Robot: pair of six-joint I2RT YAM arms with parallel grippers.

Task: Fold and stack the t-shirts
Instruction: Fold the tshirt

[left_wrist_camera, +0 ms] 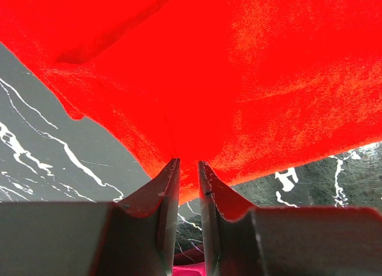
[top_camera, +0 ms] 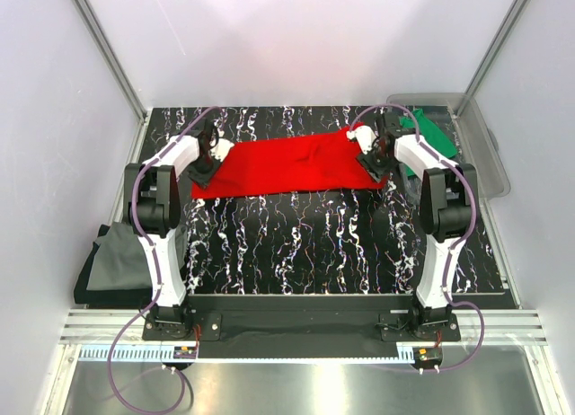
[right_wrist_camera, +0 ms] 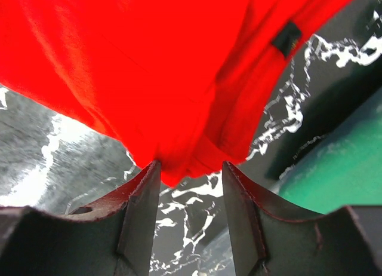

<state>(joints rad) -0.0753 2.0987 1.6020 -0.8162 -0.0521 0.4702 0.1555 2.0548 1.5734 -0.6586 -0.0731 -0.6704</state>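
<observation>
The red t-shirt (top_camera: pixel 287 163) lies as a long folded band across the far part of the table. My left gripper (top_camera: pixel 202 174) is at its left end, slightly open over the cloth's edge; in the left wrist view the gripper's tips stand a little apart over the red cloth (left_wrist_camera: pixel 239 79). My right gripper (top_camera: pixel 371 163) is at the right end, and in the right wrist view the gripper (right_wrist_camera: pixel 190 165) stands open with the shirt's corner (right_wrist_camera: pixel 149 67) hanging at its tips. The green t-shirt (top_camera: pixel 433 136) lies in the bin at the right. The dark grey t-shirt (top_camera: pixel 117 262) lies off the table's left edge.
The clear plastic bin (top_camera: pixel 485 159) stands at the far right corner, touching the table's edge. The green cloth (right_wrist_camera: pixel 334 162) shows just right of my right fingers. The black marbled table (top_camera: pixel 305 244) spreads in front of the shirt. White walls close in on both sides.
</observation>
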